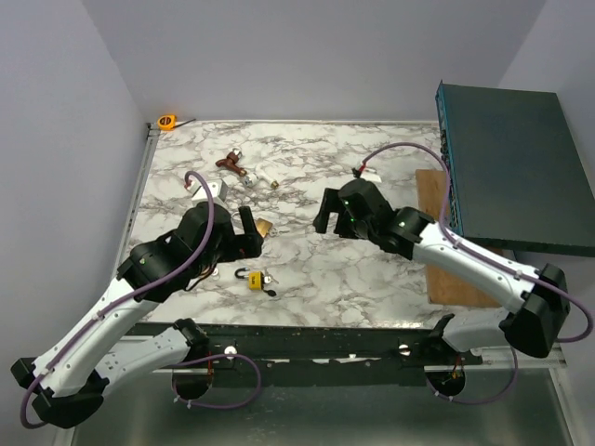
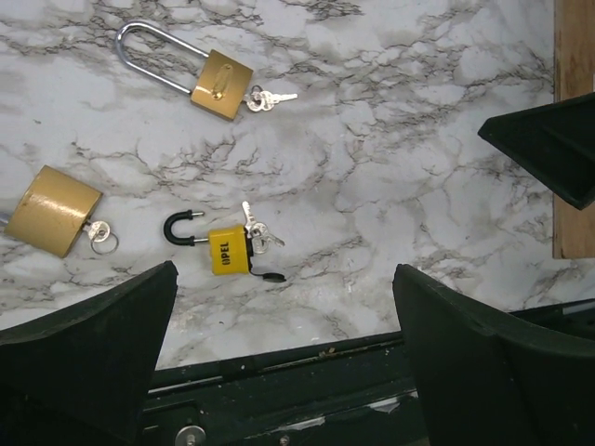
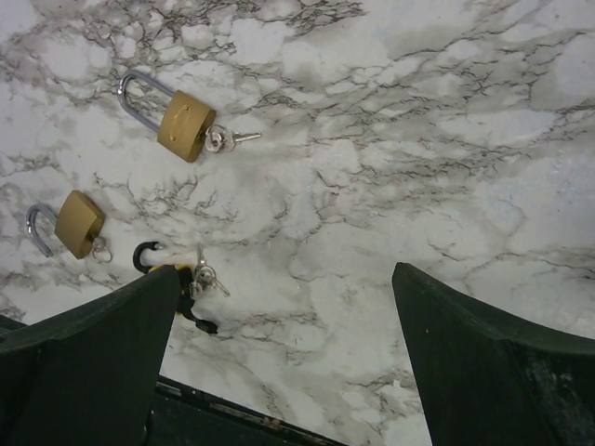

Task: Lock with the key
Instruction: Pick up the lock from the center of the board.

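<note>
Approach seems the step in hand: left pincer (image 2: 284, 276) and right pincer (image 3: 285, 271) hover, jaws wide apart, holding nothing. The yellow padlock (image 2: 228, 251) lies near the near edge of the surface (image 2: 418, 139), keys (image 2: 256, 232) in it, shackle apparently sprung. Next, one pincer likely must steady its body while the other works the keys. A long brass padlock (image 2: 221, 85) and a stubby brass padlock (image 2: 58, 211) lie farther in.

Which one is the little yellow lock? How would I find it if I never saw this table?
Start at the marble table and look along its near edge. The yellow padlock lies flat there with keys beside it. Unlike the two brass padlocks nearby, it is bright yellow with a black shackle.
</note>
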Controlling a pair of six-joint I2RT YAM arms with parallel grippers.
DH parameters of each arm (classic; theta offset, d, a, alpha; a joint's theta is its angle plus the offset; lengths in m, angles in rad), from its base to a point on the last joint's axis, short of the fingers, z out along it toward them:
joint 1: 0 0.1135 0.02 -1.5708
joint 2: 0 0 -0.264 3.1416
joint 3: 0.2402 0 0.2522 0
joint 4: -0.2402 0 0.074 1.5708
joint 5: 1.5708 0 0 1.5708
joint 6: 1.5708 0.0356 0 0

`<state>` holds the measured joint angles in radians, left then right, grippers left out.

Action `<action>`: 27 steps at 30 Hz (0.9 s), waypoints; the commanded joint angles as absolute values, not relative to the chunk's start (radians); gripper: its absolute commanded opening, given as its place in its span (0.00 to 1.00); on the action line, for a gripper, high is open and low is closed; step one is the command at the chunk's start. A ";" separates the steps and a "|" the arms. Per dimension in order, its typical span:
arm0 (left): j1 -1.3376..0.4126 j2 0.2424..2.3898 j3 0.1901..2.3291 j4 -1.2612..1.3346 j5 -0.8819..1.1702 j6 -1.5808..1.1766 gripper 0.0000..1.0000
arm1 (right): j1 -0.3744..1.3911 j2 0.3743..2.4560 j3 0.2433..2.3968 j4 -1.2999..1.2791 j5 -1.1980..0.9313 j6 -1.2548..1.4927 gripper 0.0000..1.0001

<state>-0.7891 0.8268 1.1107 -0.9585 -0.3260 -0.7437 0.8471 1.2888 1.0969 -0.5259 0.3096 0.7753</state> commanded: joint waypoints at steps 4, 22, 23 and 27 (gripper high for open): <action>-0.653 0.824 1.142 -1.042 -0.271 -0.733 0.99 | 0.887 1.567 1.313 -0.496 0.353 0.796 0.98; -0.510 0.738 1.153 -1.079 -0.181 -0.656 0.98 | 0.966 2.235 1.886 -0.595 0.410 0.872 0.83; -0.506 0.734 1.156 -1.084 -0.183 -0.650 0.99 | 0.970 2.258 1.915 -0.611 0.416 0.873 0.82; -0.493 0.714 1.160 -1.094 -0.193 -0.635 0.99 | 0.985 2.354 2.035 -0.664 0.438 0.870 0.79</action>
<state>-0.5095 0.7437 1.1275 -1.0569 -0.1986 -0.6712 0.9688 2.2780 1.9320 -0.5797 0.3809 0.8555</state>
